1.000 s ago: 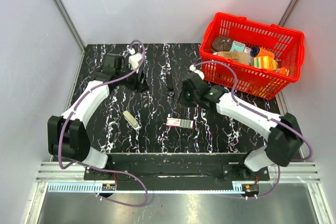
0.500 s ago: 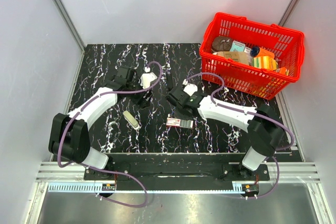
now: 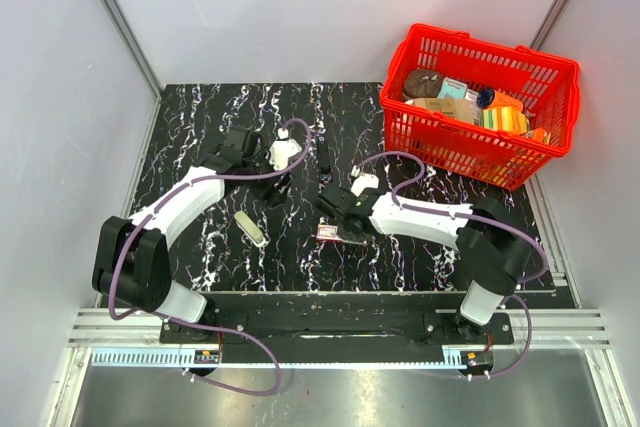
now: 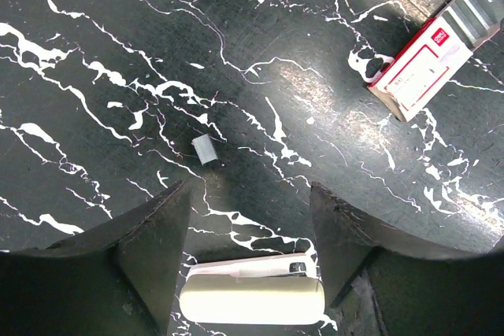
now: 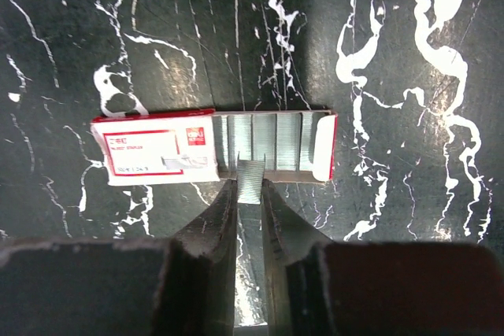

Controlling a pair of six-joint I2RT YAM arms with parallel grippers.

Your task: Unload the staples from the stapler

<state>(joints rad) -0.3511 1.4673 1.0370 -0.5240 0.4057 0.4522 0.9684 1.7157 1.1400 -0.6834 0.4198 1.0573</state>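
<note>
Black marbled counter (image 3: 180, 112) holds 1 open staple box (image 5: 213, 147). Right hand (image 5: 249, 188) is clamped on a staple strip (image 5: 250, 172) over it; left hand (image 4: 248, 196) hovers, fingers apart, above the stapler (image 4: 252, 302).

A cream-coloured stapler (image 3: 251, 228) lies flat on the black marbled table (image 3: 300, 112), to the left of the staple box (image 3: 342, 234), apart from it and angled diagonally. The red-and-white box lies open, its sleeve slid partway off, baring rows of silver staples in the tray. A short strip of staples (image 5: 251, 177) sits at the tray's near edge, pinched in the right gripper (image 5: 250, 186). A small grey staple fragment (image 4: 203, 149) lies loose roughly between box and stapler.
</note>
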